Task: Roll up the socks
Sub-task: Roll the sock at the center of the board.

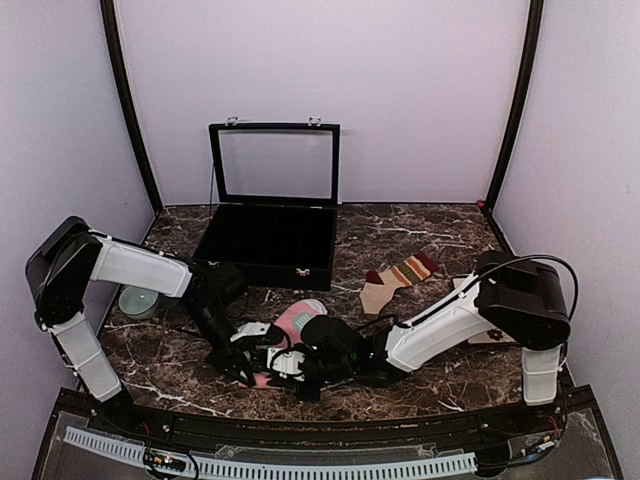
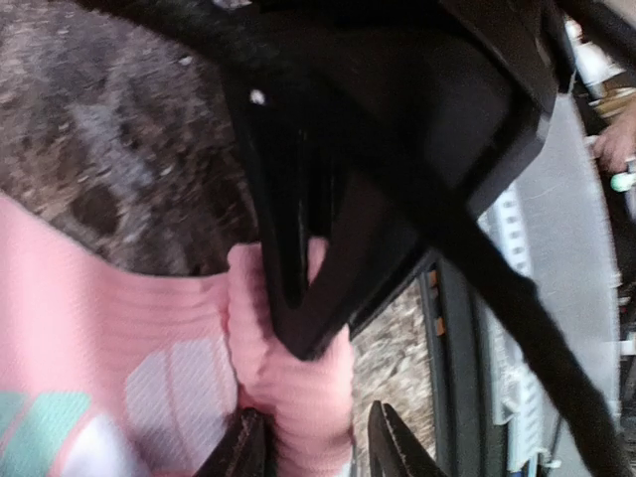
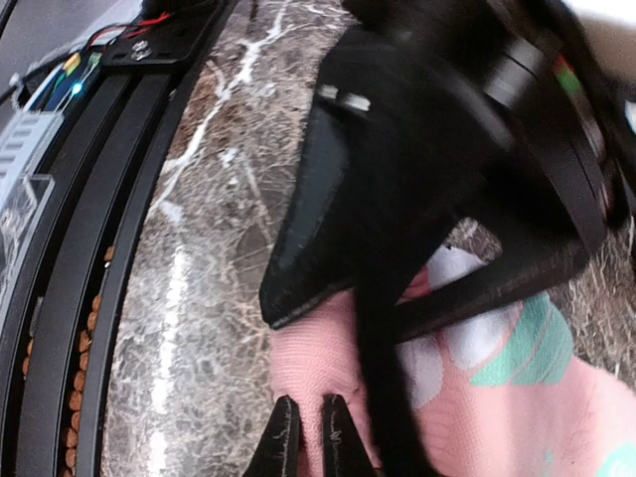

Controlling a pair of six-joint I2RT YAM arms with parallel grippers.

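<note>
Two robot hands close in on the pink sock (image 1: 297,318) at the near edge of the marble table (image 1: 440,225), their tips almost facing each other. The right hand (image 3: 310,407) has its fingers pressed nearly together, with a thin fold of pink fabric nipped between the tips at the sock's bunched end. The left hand (image 2: 313,417) stands with its fingers apart around that same bunched end. One finger lies against the fabric, and the other stands clear of it with marble showing in the gap. The rest of the sock, with its mint patches, spreads flat on the table just beyond both hands. The striped sock (image 1: 400,272) lies flat by itself, well beyond the right hand and apart from both. Farther back, behind the left hand, a black case (image 1: 268,245) sits open with its lid upright. A pale bowl (image 1: 138,300) rests out beside the left arm.
</note>
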